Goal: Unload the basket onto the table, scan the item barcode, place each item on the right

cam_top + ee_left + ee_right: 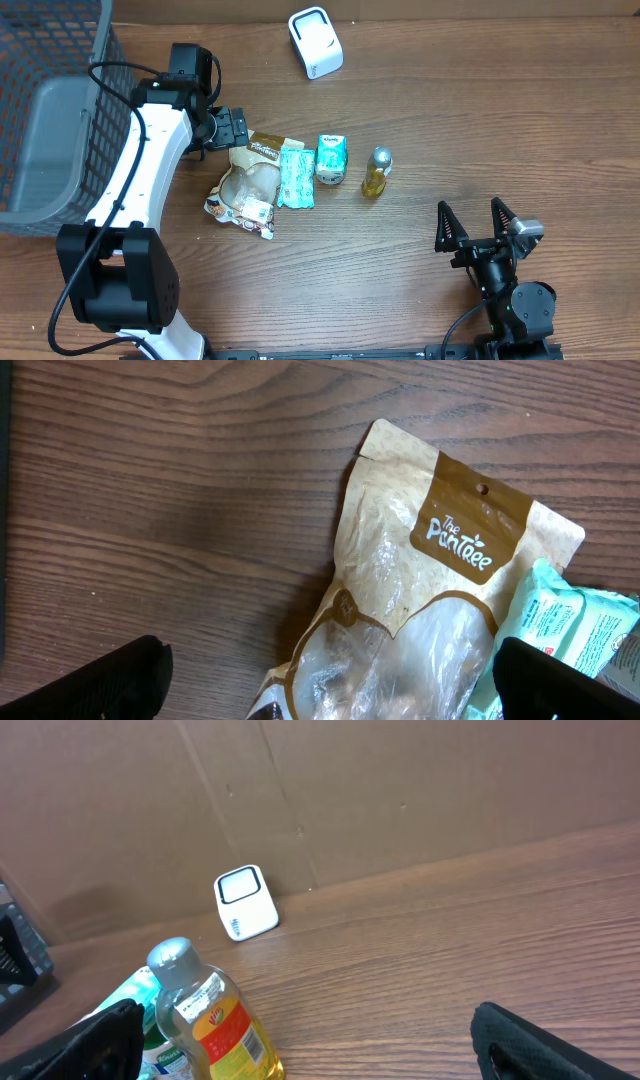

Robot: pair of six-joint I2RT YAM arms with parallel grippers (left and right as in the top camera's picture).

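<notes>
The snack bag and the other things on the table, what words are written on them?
"The PanTree": white letters on the brown patch of the tan-and-clear plastic bag.
Teal plastic packet: print too small to read.
Clear bottle of yellow liquid with a silver cap: red and yellow label, too blurred to read.
White boxy scanner: no readable text.

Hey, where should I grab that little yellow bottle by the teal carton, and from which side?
Take the bottle across its yellow body, below the silver cap, coming in level from the open right hand's side. It appears to stand upright, and that side is free, while the teal carton crowds the other.
</notes>
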